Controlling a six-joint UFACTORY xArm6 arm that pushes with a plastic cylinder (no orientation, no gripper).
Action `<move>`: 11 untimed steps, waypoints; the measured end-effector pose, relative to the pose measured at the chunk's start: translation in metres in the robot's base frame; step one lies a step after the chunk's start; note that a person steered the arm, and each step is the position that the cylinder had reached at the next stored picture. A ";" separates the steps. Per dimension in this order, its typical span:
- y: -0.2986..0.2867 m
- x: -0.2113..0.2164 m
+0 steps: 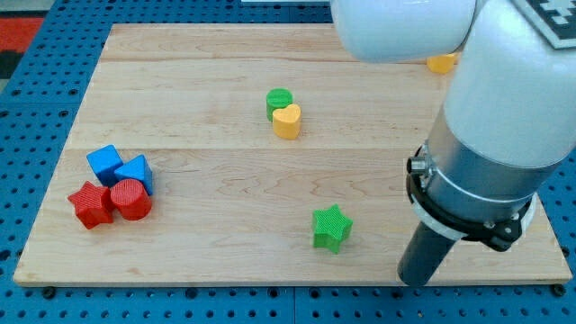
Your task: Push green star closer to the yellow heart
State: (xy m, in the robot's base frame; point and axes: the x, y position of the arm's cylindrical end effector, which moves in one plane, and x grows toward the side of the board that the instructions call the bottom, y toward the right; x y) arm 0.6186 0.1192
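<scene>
Just the one camera view here. My tip [416, 279] sits low on the worktop [225, 243], no fingers on this rod, so nothing's held. Green star [330, 228] is just to the tip's left, not touching. One yellow heart [286, 121] further up-left, touching one green round block [280, 102]. Far left: two blue blocks [104, 162] [136, 171], two red [91, 204] [131, 199]. One orange-yellow block [442, 62] half hidden behind the arm.

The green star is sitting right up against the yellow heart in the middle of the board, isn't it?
Not quite. In the camera view the green star sits alone near the view's bottom, well apart from the yellow heart. The block touching the heart is a green round one.
</scene>
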 end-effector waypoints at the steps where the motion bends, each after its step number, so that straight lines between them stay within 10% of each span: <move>1: -0.021 -0.039; 4: -0.089 -0.027; 11: -0.219 -0.192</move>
